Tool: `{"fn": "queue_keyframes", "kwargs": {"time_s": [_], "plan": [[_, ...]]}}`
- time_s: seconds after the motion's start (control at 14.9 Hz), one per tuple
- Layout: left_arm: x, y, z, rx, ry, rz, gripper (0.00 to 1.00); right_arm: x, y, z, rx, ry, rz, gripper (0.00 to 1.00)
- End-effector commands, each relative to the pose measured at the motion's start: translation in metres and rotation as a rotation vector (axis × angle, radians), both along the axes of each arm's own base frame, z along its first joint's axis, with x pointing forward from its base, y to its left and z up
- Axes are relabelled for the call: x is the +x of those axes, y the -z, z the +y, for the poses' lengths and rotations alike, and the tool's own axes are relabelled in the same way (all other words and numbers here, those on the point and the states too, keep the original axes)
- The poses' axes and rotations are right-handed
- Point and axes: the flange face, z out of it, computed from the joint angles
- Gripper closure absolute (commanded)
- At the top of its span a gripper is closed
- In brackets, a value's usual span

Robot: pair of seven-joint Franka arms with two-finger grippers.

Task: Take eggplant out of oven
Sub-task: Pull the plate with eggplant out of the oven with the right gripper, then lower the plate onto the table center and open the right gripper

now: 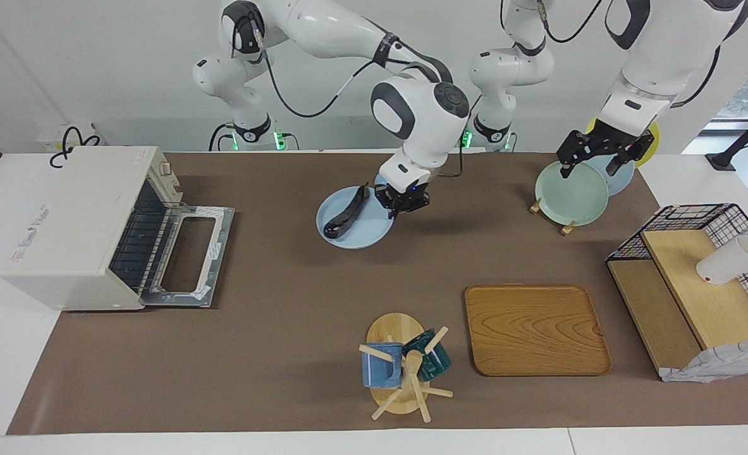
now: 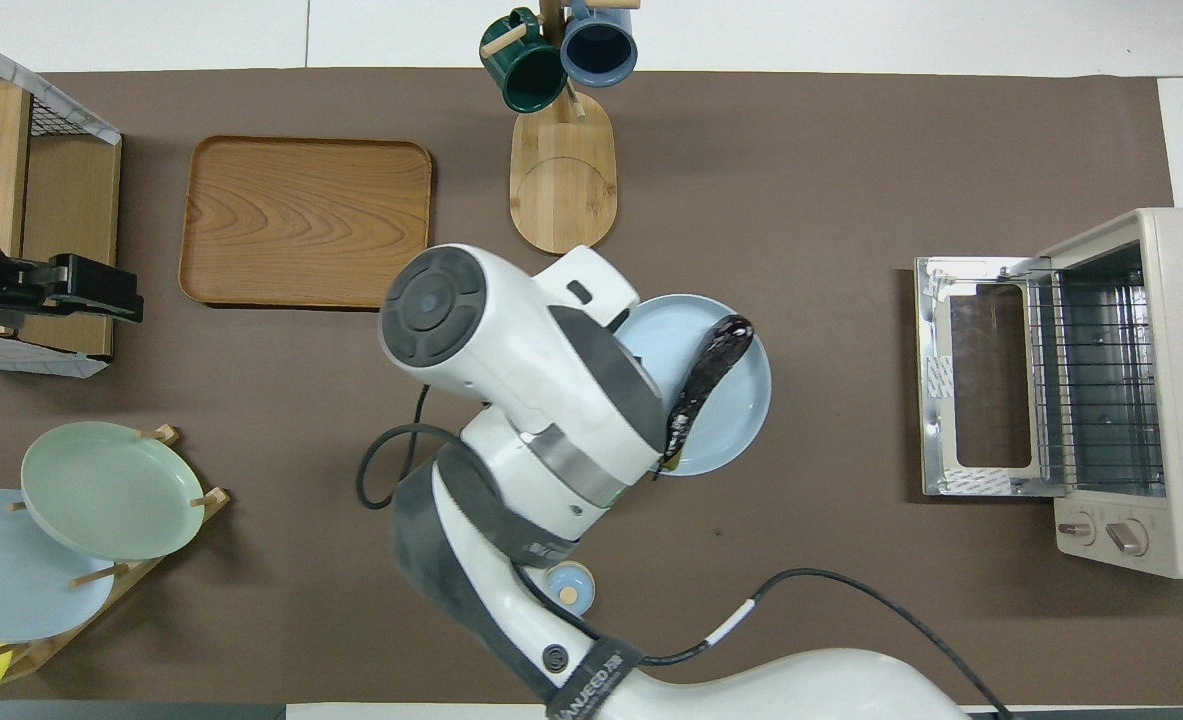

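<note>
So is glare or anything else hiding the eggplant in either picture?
Facing view: the eggplant lies plain on the blue plate, only a faint sheen. Overhead view: white glare patches on its skin, and the right arm's wrist covers the right tool but not the stem end.

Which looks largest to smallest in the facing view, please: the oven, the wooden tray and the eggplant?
1. oven
2. wooden tray
3. eggplant
The gaps are plain; nearness to the camera does not blur this order.
</note>
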Motion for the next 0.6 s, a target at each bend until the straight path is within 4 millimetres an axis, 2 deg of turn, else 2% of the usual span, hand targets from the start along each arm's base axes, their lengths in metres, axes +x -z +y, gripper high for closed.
{"fn": "queue_keyframes", "kwargs": {"time_s": [0.0,0.33,0.54], "plan": [[-0.002,0.000,0.003,-0.013,-0.002,-0.001,0.00,0.003,0.015,0.004,0.067,0.047,0.005,1.00],[-0.002,0.000,0.003,-0.013,-0.002,-0.003,0.00,-0.027,0.060,-0.005,0.081,0.027,-0.002,1.00],[-0.002,0.000,0.003,-0.013,0.003,-0.003,0.00,-0.031,0.068,-0.008,0.098,0.023,-0.017,1.00]]}}
